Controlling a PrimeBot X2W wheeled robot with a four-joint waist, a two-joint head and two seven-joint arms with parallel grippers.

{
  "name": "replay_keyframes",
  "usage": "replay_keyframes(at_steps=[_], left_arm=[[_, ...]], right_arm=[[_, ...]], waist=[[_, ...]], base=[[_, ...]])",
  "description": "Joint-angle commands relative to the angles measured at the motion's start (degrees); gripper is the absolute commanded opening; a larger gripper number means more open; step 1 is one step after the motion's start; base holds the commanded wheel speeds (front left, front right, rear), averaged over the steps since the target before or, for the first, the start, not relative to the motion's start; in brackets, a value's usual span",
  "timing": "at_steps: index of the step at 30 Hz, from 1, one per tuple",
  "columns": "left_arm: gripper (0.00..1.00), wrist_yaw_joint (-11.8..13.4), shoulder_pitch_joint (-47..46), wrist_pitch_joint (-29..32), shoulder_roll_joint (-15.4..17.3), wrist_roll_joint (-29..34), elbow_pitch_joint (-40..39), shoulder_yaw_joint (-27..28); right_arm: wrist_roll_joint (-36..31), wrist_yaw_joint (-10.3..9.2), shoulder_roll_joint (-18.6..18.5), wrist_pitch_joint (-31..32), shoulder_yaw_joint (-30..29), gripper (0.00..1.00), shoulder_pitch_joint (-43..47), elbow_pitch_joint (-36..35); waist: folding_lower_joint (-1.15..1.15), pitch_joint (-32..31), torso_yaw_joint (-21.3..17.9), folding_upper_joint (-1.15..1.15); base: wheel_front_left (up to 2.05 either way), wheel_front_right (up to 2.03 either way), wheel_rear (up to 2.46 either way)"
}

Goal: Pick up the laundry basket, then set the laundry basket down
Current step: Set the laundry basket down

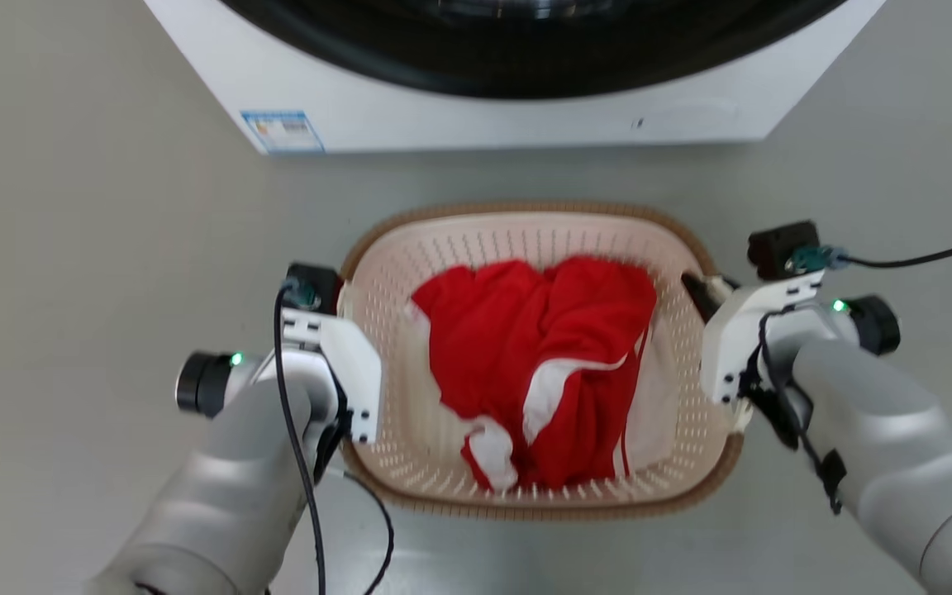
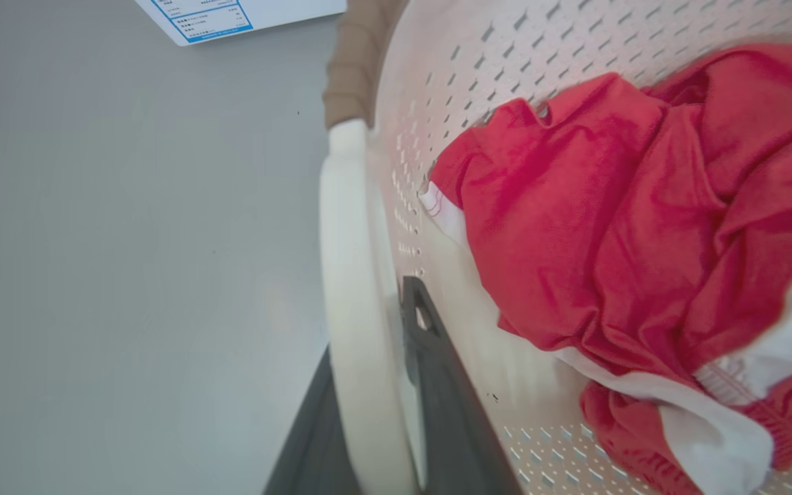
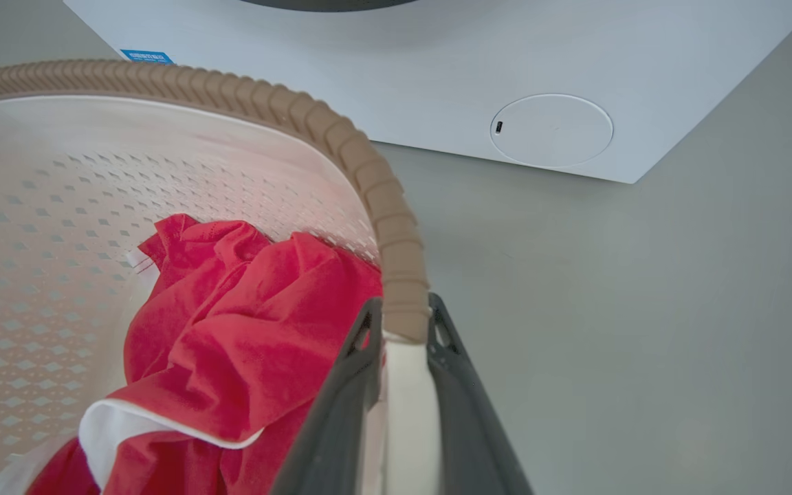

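Observation:
The laundry basket (image 1: 525, 209) is cream perforated plastic with a brown woven-look rim, and it sits in front of me between both arms. Red and white clothing (image 1: 542, 355) lies inside it. My left gripper (image 1: 342, 299) is shut on the basket's white left handle (image 2: 351, 275), one dark finger (image 2: 437, 385) inside the wall and the other outside. My right gripper (image 3: 404, 322) is shut on the white right handle (image 3: 406, 405) where it meets the brown rim (image 3: 396, 227). I cannot tell whether the basket rests on the floor.
A white washing machine (image 1: 476, 120) with a dark round door stands just beyond the basket, a blue label (image 1: 282, 132) at its lower left corner. Grey floor (image 1: 71, 248) spreads out on both sides. Black cables run along both wrists.

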Motion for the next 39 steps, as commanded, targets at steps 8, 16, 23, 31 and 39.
replay_keyframes(at_steps=[8,16,23,31,39], left_arm=[[0.0,1.96,-6.55,-3.72,0.9,1.22,-1.83,0.42],[0.0,3.52,-11.73,-6.03,0.87,1.12,-3.42,0.03],[0.0,4.81,-15.51,-9.04,0.86,-0.04,-4.35,0.59],[0.0,5.33,-17.95,-10.73,0.86,-1.03,-4.66,0.17],[0.0,5.25,-18.81,-11.88,0.85,-2.0,-4.06,-1.05]], right_arm=[[-2.15,0.99,-1.77,-5.61,1.16,0.0,-4.49,0.19],[-2.96,0.99,-3.46,-7.52,1.44,0.0,-9.51,0.0],[-4.3,0.99,-4.4,-8.73,1.25,0.0,-13.77,-0.09],[-5.77,0.99,-4.93,-9.24,-0.05,0.0,-15.75,-0.67],[-8.02,0.99,-5.67,-9.29,-4.19,0.0,-15.44,-2.43]], waist=[[-0.01,10.34,1.28,0.0],[-0.01,18.23,1.37,0.0],[-0.01,23.42,0.92,0.0],[-0.01,26.04,1.08,0.0],[-0.01,27.01,0.89,0.0]], base=[[0.0,0.0,0.0],[0.0,0.0,0.0],[0.0,0.0,0.0],[0.0,0.0,0.0],[0.0,0.0,0.0]])
